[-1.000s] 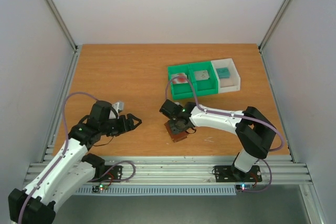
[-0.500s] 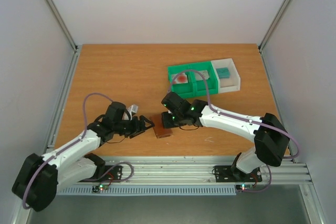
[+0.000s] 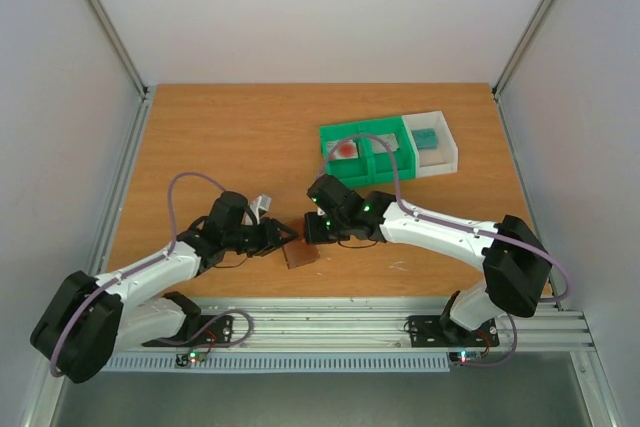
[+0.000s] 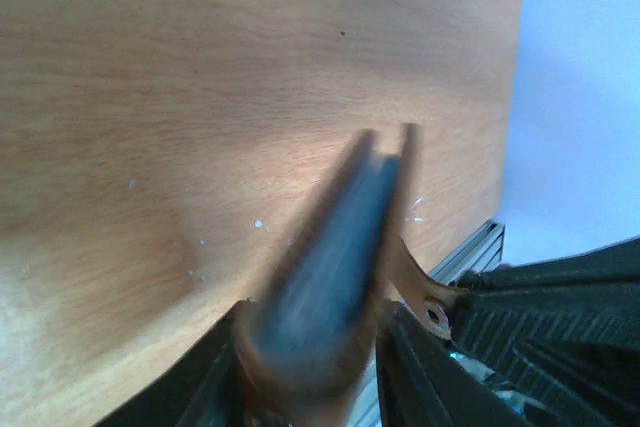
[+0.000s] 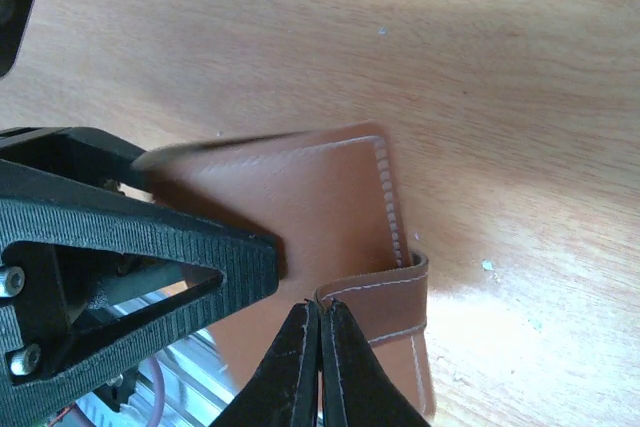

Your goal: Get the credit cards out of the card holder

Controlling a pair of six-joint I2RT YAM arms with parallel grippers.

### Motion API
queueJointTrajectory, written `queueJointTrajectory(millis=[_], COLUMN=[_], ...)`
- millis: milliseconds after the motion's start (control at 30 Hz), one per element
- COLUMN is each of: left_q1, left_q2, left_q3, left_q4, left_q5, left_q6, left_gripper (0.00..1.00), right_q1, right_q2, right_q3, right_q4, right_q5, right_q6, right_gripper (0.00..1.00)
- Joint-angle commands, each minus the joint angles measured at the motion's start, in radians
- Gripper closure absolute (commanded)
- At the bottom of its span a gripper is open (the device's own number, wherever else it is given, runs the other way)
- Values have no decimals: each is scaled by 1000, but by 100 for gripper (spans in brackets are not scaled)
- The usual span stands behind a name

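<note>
The brown card holder (image 3: 300, 255) is near the front middle of the table, held between both arms. My left gripper (image 3: 278, 239) is closing on its left edge. In the left wrist view (image 4: 315, 367) it shows edge-on and blurred, grey-blue inside (image 4: 340, 247). My right gripper (image 3: 316, 231) is shut on the holder's brown side tab (image 5: 385, 297), jaws pressed together (image 5: 320, 309) over the holder's brown face (image 5: 300, 207). The pale card with a red blot (image 3: 345, 150) and the grey card (image 3: 383, 144) lie in the green tray; the teal card (image 3: 427, 138) lies in the white tray.
The green two-compartment tray (image 3: 366, 169) and the white tray (image 3: 448, 159) stand side by side at the back right. The left gripper's ribbed black finger (image 5: 150, 247) shows in the right wrist view. The table's metal front rail (image 3: 330, 319) runs close in front of the holder.
The right gripper carried the card holder leftward. The left arm swung right from open and apart, and its gripper is closing on the holder's left edge.
</note>
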Motion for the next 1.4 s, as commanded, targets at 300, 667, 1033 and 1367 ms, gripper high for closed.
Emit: queueJointTrajectory(millis=[300, 667, 1033, 1367], left_q1=[-5, -6, -6, -7], left_q2=[-18, -23, -102, -123], left_q3=[-17, 7, -8, -45], left_q4=[-5, -152, -137, -101], left_q5=[-66, -95, -42, -26], left_q6=[29, 63, 74, 55], left_gripper=[81, 40, 29, 27], right_q1=[-3, -41, -41, -41], right_q2=[-67, -140, -188, -203], right_q3=[-67, -189, -240, -263], right_q4=[18, 3, 96, 327], right_q5=[19, 26, -58, -236], right_q6=[-2, -2, 33, 91], right_gripper=[99, 99, 99, 99])
